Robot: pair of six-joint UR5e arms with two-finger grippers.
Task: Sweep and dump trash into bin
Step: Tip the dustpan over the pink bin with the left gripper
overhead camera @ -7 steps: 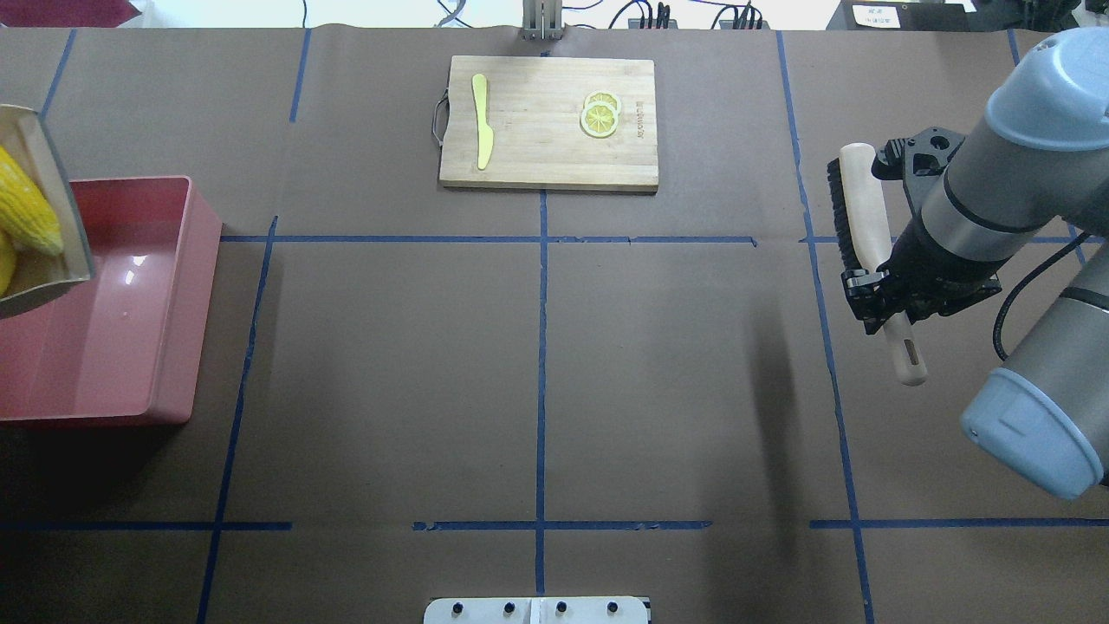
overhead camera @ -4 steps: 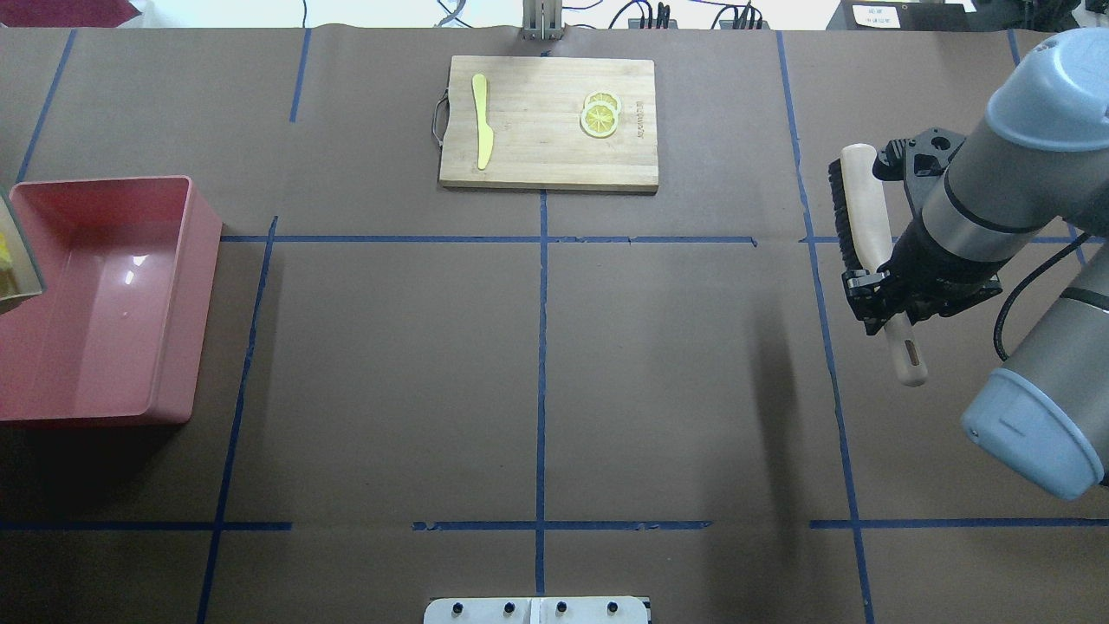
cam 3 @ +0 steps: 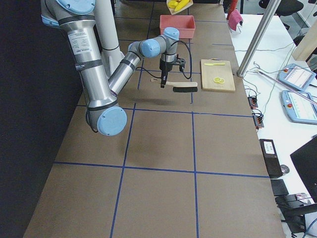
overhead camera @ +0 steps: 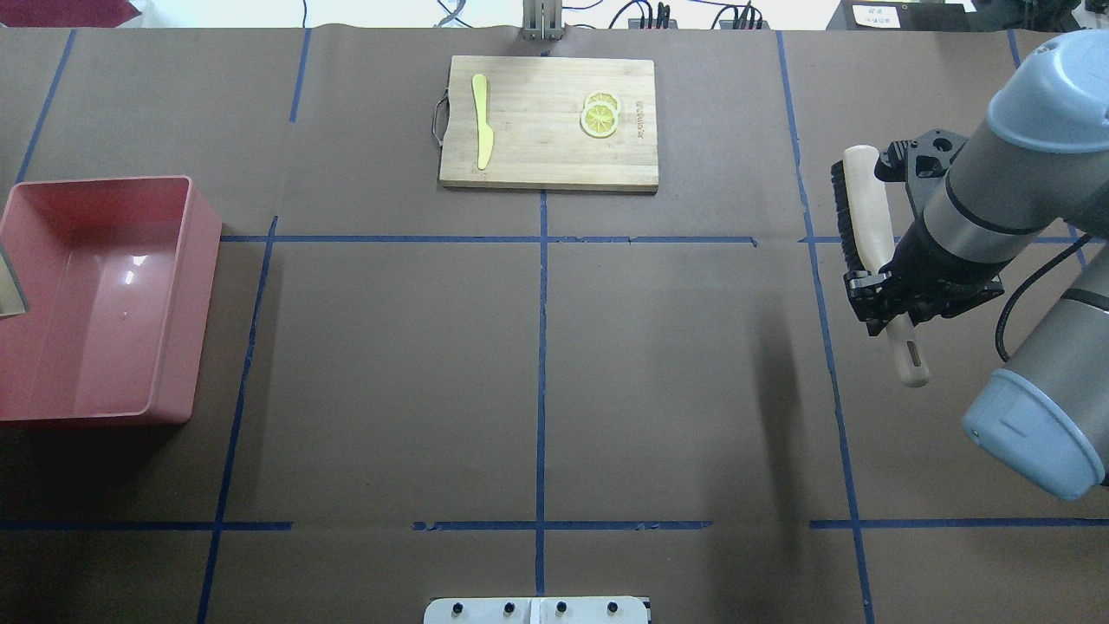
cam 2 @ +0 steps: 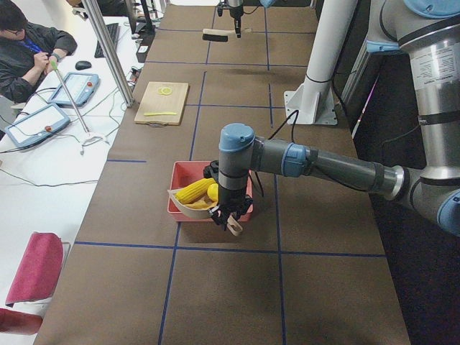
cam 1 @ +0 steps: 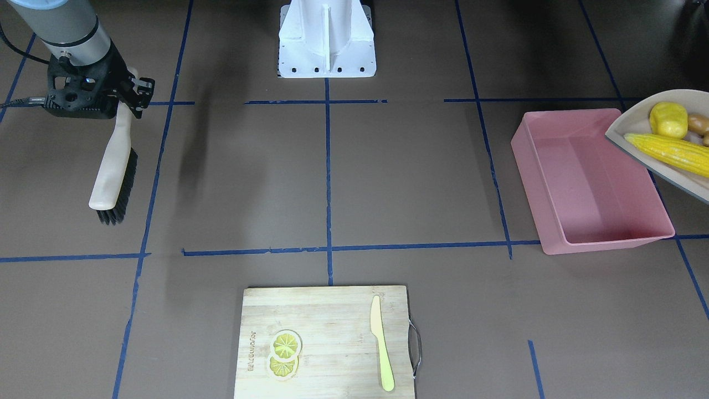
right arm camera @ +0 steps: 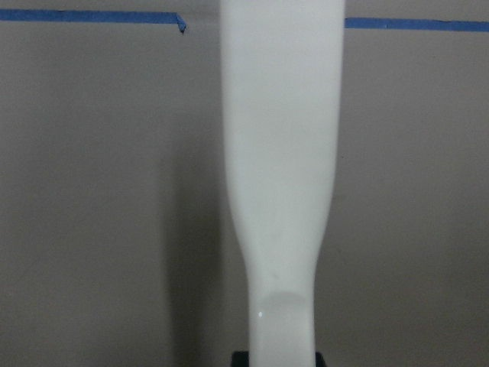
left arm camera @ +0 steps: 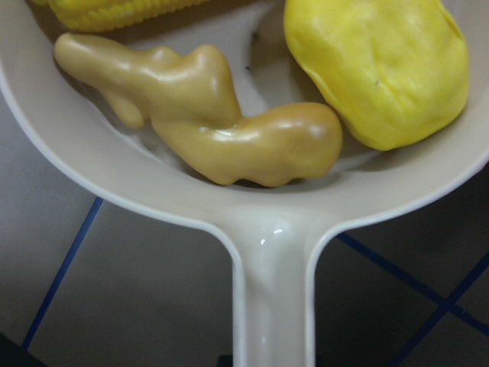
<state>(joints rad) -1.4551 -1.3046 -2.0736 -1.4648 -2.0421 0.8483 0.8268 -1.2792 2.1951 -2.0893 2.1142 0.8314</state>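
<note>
The trash lies in a beige dustpan [cam 1: 625, 133]: a yellow corn cob [cam 1: 670, 151], a rounded yellow lump [cam 1: 668, 119] and a tan ginger root [left arm camera: 214, 122]. The pan hangs tilted above the outer edge of the pink bin [overhead camera: 104, 295]. No trash shows inside the bin. My left gripper [cam 2: 231, 215] is shut on the dustpan's handle [left arm camera: 271, 290]. At the other end of the table my right gripper [overhead camera: 884, 299] is shut on the handle of a black-bristled brush [overhead camera: 862, 208], which is held above the table.
A wooden cutting board [overhead camera: 548, 121] at the far middle carries lemon slices [overhead camera: 599, 114] and a pale yellow knife [overhead camera: 482, 121]. The robot's white base [cam 1: 327, 39] stands at the near middle. A person sits beside the table [cam 2: 29, 50].
The dustpan with the trash has moved left, from over the bin's interior almost out of the overhead view. The right arm and brush have barely shifted.
</note>
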